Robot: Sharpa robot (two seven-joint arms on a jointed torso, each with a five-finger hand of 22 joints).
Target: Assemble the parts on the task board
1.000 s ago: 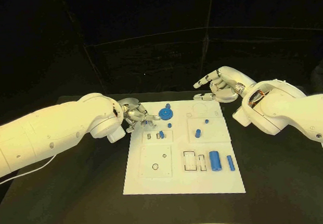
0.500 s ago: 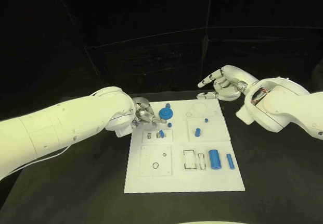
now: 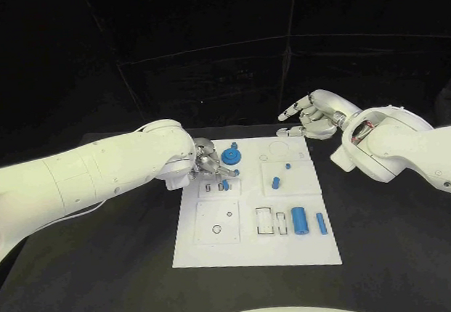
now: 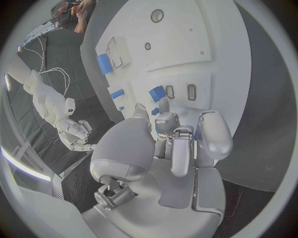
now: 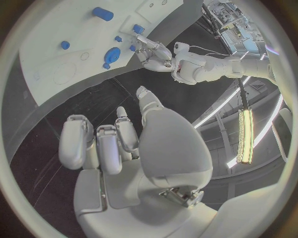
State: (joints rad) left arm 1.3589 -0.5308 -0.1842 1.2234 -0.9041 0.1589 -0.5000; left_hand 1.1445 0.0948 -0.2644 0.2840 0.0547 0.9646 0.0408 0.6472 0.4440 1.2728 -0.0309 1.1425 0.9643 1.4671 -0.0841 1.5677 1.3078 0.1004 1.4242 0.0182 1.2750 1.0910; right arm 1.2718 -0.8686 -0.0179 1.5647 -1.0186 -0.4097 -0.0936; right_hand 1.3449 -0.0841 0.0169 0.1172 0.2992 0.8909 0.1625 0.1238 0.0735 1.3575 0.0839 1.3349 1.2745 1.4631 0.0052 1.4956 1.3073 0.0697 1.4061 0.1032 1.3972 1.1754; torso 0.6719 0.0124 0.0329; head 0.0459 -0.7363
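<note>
We see the task board [image 3: 254, 219] lying flat in the middle of the black table [image 3: 401, 244]. The left hand [image 3: 209, 164] hovers over the board's far-left area, its fingers [image 4: 206, 133] curled in close together over a small blue part [image 4: 157, 93] beside two narrow slots; we cannot tell whether the fingers touch it. Just beside that hand a round blue gear-like part [image 3: 231, 158] sits on the board. Two small blue parts [image 3: 275, 184] stand in the square panel right of centre. A fat blue cylinder [image 3: 300, 222] and a thin blue rod [image 3: 321, 224] lie side by side near the board's near-right corner. The right hand [image 3: 308, 117] hangs just beyond the board's far-right corner, fingers [image 5: 79, 141] loosely bent and apart, holding nothing
</note>
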